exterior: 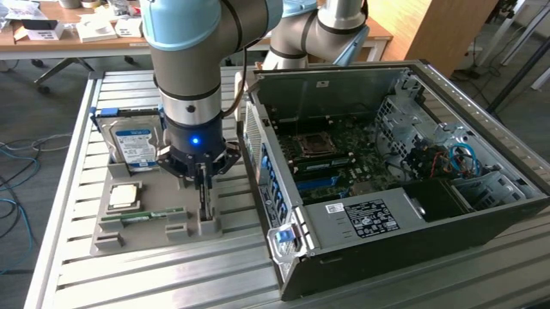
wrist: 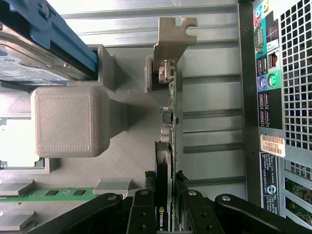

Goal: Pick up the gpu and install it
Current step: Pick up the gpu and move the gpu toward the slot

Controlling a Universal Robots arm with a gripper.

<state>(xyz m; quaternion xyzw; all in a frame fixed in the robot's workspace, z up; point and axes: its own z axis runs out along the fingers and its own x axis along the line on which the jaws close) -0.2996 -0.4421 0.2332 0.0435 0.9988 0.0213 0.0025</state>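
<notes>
The gpu (exterior: pixel 203 198) stands on its edge in a slot of the grey holder tray (exterior: pixel 110 226), at the tray's end nearest the open computer case (exterior: pixel 387 193). My gripper (exterior: pixel 202 172) hangs straight down over the card. In the wrist view the gpu (wrist: pixel 168 122) appears edge-on, with its metal bracket at the far end resting in the grey holder. My gripper (wrist: pixel 165 197) straddles the near end, and its black fingers (wrist: pixel 145 207) press against both faces, so it is shut on the card. The card still sits in its slot.
On the tray lie a hard drive (exterior: pixel 135 145) with a blue-white label, a square processor (exterior: pixel 125 195) and a green memory stick (exterior: pixel 142 215). The case lies open on its side on the exterior view's right, its motherboard (exterior: pixel 331 161) exposed. Everything rests on a slatted metal table (exterior: pixel 172 283).
</notes>
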